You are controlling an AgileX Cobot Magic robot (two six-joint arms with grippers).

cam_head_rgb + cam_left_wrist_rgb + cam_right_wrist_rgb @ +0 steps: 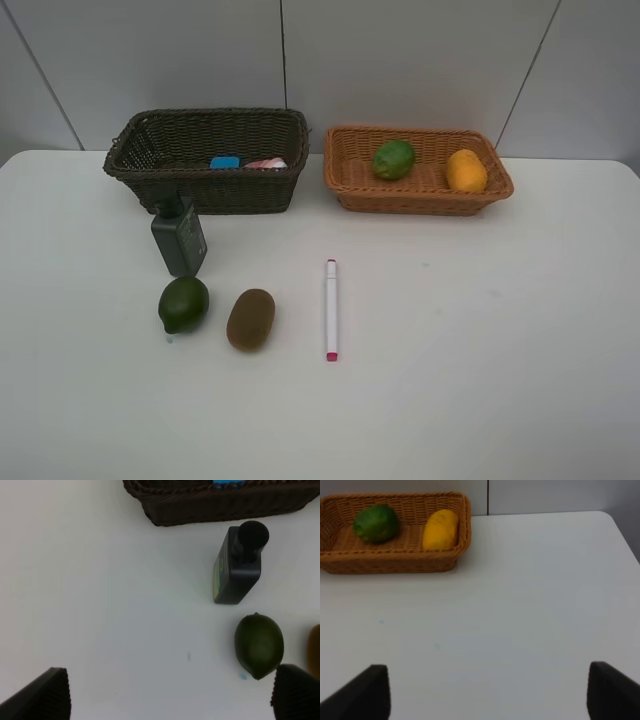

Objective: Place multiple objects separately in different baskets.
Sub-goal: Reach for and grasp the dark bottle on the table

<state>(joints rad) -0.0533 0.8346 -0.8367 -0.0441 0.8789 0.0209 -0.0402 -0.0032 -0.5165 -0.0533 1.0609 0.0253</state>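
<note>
The dark brown basket [205, 190] stands at the back left with a blue eraser [225, 162] and a pink bottle [266, 163] inside. To its right, the tan basket [420, 198] holds a green fruit [394, 159] and an orange mango [466, 170]. On the table lie a dark green bottle [179, 238], a second green fruit [184, 303], a brown kiwi [250, 319] and a white-pink marker [331, 308]. No arm shows in the high view. My left gripper [170, 695] is open over bare table beside the green fruit [259, 645] and the bottle [239, 562]. My right gripper [487, 692] is open, empty, short of the tan basket [395, 562].
The white table [480, 330] runs to a grey panelled wall behind the baskets. Its right edge shows in the right wrist view.
</note>
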